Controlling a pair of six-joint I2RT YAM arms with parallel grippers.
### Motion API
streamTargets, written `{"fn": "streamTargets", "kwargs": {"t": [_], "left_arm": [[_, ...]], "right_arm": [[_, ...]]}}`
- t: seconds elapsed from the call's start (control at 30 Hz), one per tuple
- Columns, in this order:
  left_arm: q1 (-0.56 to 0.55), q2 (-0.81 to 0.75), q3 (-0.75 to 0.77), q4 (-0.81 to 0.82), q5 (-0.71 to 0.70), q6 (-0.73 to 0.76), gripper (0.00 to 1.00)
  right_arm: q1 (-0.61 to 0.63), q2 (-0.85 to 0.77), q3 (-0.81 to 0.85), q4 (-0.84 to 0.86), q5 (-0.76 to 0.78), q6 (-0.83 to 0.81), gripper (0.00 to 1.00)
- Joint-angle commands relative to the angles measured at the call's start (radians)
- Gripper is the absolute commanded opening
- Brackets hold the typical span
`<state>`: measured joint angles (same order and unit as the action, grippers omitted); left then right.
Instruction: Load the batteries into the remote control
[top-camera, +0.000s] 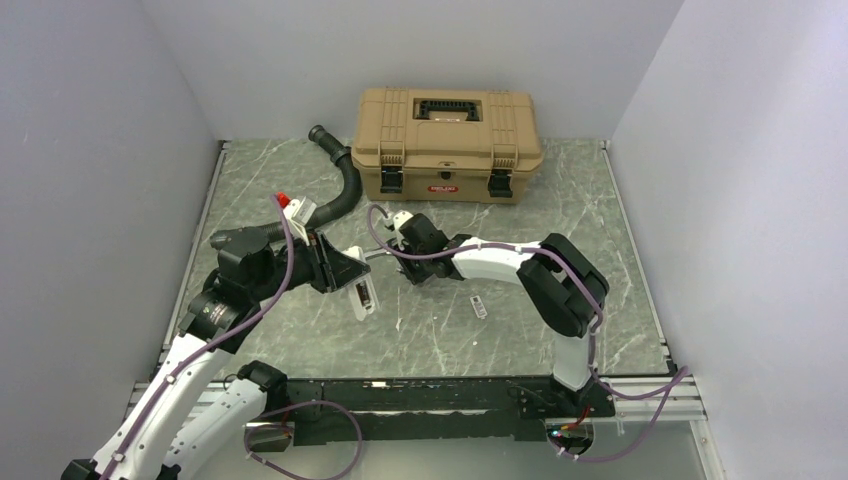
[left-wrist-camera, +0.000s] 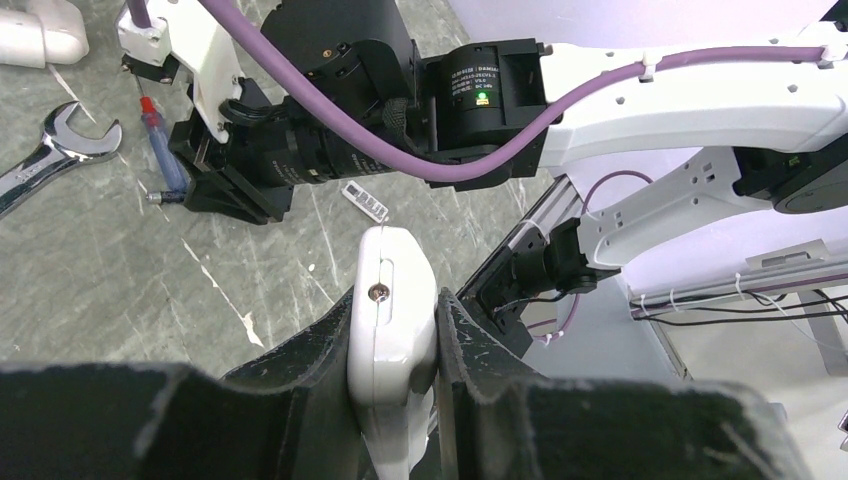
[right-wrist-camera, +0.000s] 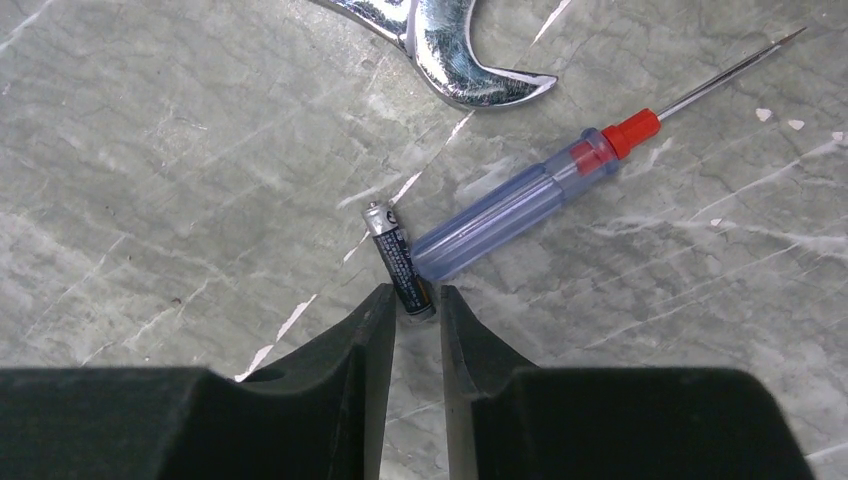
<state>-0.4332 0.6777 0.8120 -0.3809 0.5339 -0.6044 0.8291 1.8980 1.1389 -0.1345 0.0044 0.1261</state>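
Far back, a closed toolbox (top-camera: 447, 140) is sitting; left tool (left-wrist-camera: 396, 305) is clenching the remote control (left-wrist-camera: 390, 265); right tool (right-wrist-camera: 417, 298) is straddling a battery (right-wrist-camera: 397, 255), grip unclear.

Three plain pale-grey walls box it in: left wall (top-camera: 100, 150), back wall (top-camera: 400, 45), right wall (top-camera: 745, 200). Tabletop (top-camera: 580, 215) is grey-green stone-look with white veins, matte. Metal rails (top-camera: 650, 402) run along its near and side edges. Light is even and diffuse, with soft shadows.
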Motion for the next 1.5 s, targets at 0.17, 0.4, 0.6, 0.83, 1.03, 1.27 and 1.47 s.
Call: {"fn": "streamTargets", "kwargs": {"t": [0.17,0.4,0.6,0.83,1.03,1.27,1.47], "left_arm": [[0.006,-0.007,0.034,0.043,0.002,-0.005,0.0],[0.005,-0.004,0.026,0.056,0.009,-0.014,0.0],[0.006,-0.005,0.031,0.049,0.004,-0.012,0.0],[0.006,-0.004,0.035,0.044,-0.009,-0.015,0.0],[0.005,0.005,0.044,0.048,-0.017,-0.013,0.0],[0.01,0.016,0.055,0.048,-0.01,-0.003,0.0],[0.013,0.029,0.064,0.059,-0.004,-0.009,0.0]], "right_arm": [[0.026,0.02,0.024,-0.035,0.014,-0.041,0.24],[0.043,0.012,0.004,-0.027,-0.024,-0.062,0.24],[0.044,0.034,0.015,-0.04,-0.028,-0.057,0.15],[0.044,-0.011,-0.005,-0.026,-0.033,-0.035,0.03],[0.041,-0.165,-0.054,-0.022,-0.085,0.002,0.0],[0.041,-0.441,-0.142,0.02,-0.18,-0.004,0.0],[0.039,-0.759,-0.378,0.313,-0.289,-0.092,0.0]]}}
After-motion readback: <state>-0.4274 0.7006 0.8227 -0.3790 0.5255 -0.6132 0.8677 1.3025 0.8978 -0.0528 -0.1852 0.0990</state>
